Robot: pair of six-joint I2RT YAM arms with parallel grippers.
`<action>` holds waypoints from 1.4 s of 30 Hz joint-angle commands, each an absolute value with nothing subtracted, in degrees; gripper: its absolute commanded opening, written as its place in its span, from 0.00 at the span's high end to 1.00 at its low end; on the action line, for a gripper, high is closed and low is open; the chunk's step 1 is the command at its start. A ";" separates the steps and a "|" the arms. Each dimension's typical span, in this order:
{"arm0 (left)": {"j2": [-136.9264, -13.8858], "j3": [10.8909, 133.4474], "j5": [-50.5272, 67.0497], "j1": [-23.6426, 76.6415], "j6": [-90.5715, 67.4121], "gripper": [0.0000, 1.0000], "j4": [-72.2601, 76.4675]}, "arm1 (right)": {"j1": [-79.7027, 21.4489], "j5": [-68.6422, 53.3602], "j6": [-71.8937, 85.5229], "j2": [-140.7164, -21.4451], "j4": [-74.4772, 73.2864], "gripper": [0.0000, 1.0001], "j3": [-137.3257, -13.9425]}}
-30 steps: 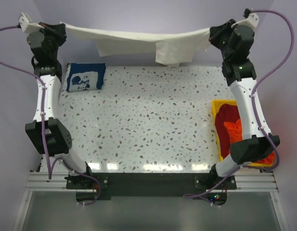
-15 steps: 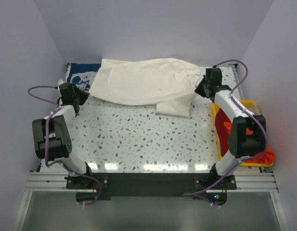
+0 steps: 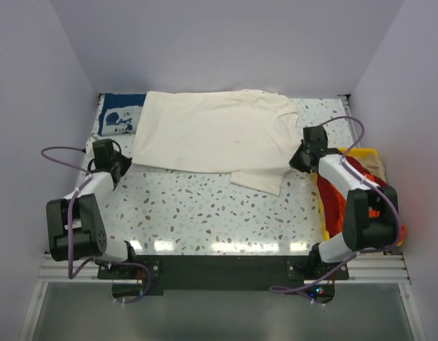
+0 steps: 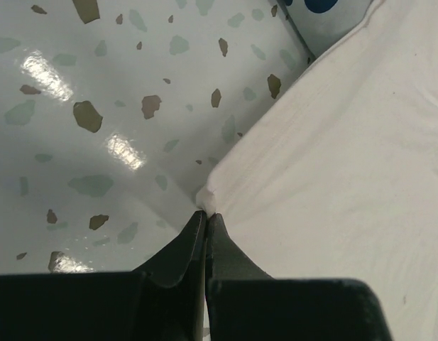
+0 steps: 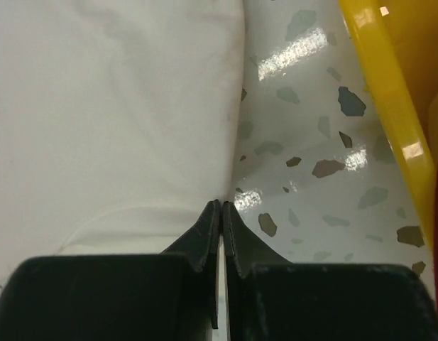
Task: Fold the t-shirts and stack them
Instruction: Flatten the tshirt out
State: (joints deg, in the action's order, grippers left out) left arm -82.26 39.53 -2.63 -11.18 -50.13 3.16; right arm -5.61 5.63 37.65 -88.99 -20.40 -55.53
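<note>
The large cream t-shirt [image 3: 211, 131] lies spread flat across the back of the table. My left gripper [image 3: 123, 164] is shut on its near left corner [image 4: 208, 202] at table level. My right gripper [image 3: 297, 158] is shut on its near right edge [image 5: 220, 201]. The cloth fills much of the left wrist view [image 4: 346, 156] and the right wrist view [image 5: 112, 106]. The navy blue t-shirt with white print [image 3: 119, 115] lies folded at the back left, partly under the cream one. The orange-red t-shirt [image 3: 339, 195] and a beige one [image 3: 375, 165] lie in the bin.
The yellow plastic bin [image 3: 322, 192] stands at the right edge, close beside my right gripper; its rim shows in the right wrist view [image 5: 382, 99]. Purple walls close in the back and both sides. The speckled tabletop [image 3: 219, 213] lies in front of the shirt.
Both arms came down from high at the back and toward the front, pulling the cream shirt from hanging stretched in the air to lying spread flat on the table.
</note>
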 commanded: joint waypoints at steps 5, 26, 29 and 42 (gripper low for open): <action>-76.13 37.27 -7.72 -11.16 -46.76 1.00 -6.66 | -5.36 10.98 38.06 -77.27 -28.11 1.00 -51.86; -66.43 25.66 -1.50 -10.03 -48.68 1.00 4.65 | -5.45 9.06 29.89 -73.79 -30.32 0.62 -52.45; -68.90 27.07 -2.37 -8.27 -48.96 1.00 5.80 | -5.54 6.86 30.23 -72.09 -30.59 0.61 -51.87; -66.80 27.07 -2.82 -7.21 -47.64 1.00 8.17 | -22.22 4.40 41.30 -57.83 -23.48 0.65 -30.33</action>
